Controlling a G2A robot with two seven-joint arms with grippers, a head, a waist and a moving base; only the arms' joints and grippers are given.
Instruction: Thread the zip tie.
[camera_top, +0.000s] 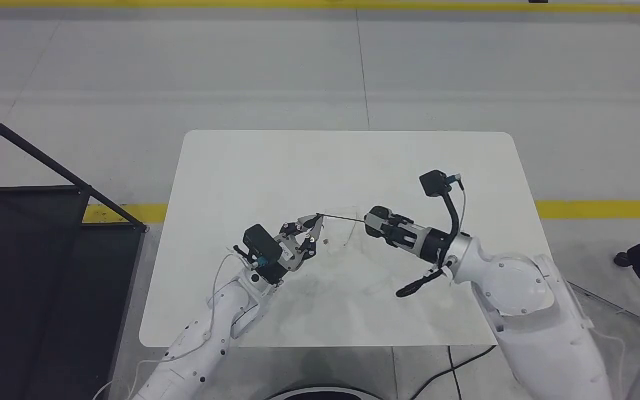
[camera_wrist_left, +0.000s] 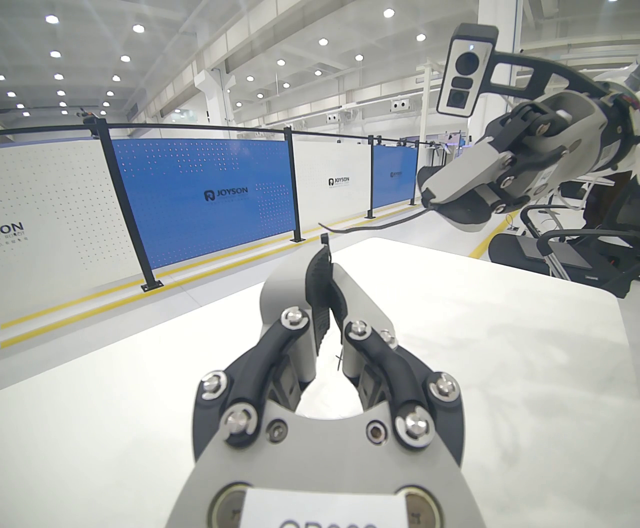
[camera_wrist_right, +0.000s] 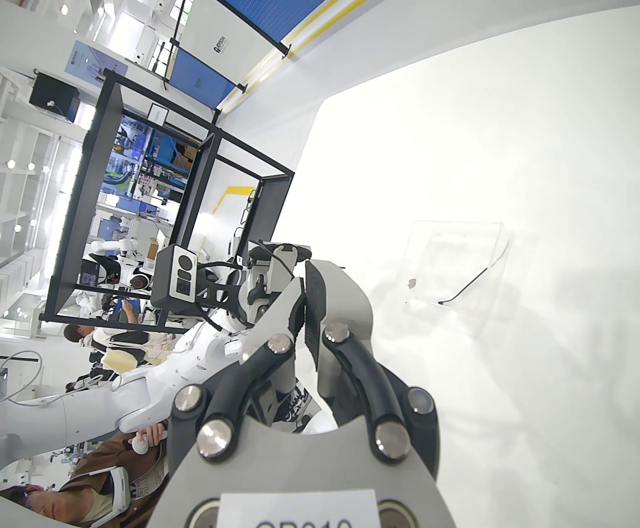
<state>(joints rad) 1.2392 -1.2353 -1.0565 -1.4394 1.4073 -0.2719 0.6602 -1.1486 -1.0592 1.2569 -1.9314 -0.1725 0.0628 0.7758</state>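
The hall is lit brightly and evenly by rows of ceiling lamps. The white surface is washed out by glare in the right wrist view. Shadows are rendered soft. The fence is bowed by lens distortion.

Logos on the fence panels, cut-off codes on the labels of both hands

In the left wrist view, a dark logo with one word in capitals stands on the wide blue panel, on the white panel beside it and, smaller, on the far blue panel. The near white panel carries the tail of the same word, cut by the edge. A white label behind the left hand bears dark characters of which the tops alone show. A like label sits behind the right hand. In the right wrist view, a white board bears the logo, and a framed notice is too small to read.
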